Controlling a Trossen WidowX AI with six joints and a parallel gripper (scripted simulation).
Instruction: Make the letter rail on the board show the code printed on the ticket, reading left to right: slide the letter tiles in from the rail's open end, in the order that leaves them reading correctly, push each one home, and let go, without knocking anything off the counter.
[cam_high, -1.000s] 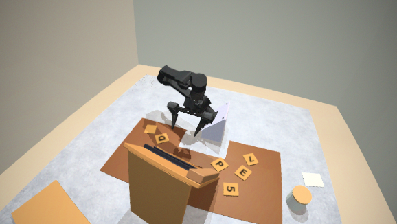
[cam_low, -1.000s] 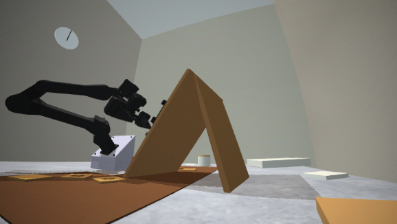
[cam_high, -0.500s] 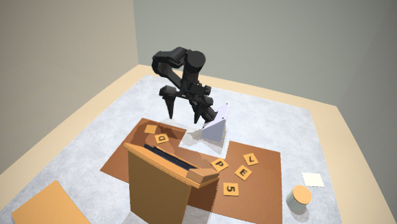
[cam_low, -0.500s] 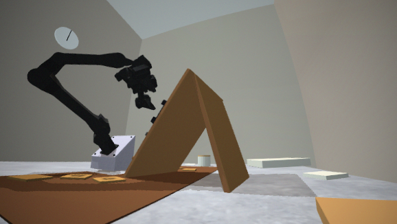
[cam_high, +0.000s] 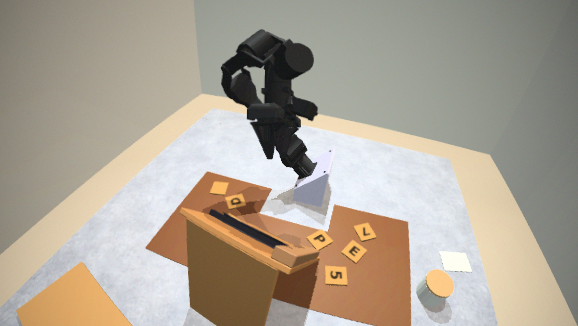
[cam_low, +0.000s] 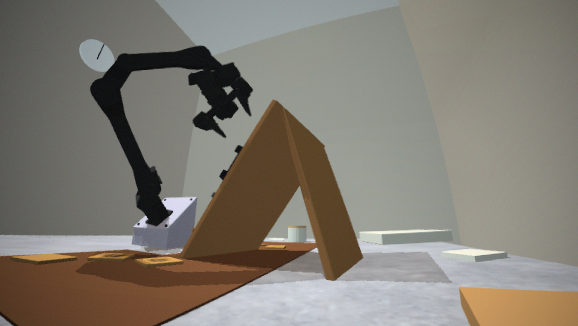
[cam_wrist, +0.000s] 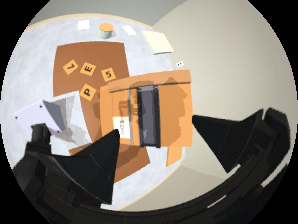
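Presently: gripper (cam_low: 231, 111), jaws apart, empty, high beside board (cam_low: 260, 190); a careless descent could topple it; ticket code seemingly unreadable.

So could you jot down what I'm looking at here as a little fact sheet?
arm: black, raised high above the sloped wooden board
gripper: open, holding nothing
letter rail: dark strip on the board, no tiles in it
tiles on brown mat: P, E, 5, D, one more lettered tile, one with no letter showing
ticket: white, on the board, print unreadable
also on counter: lidded jar
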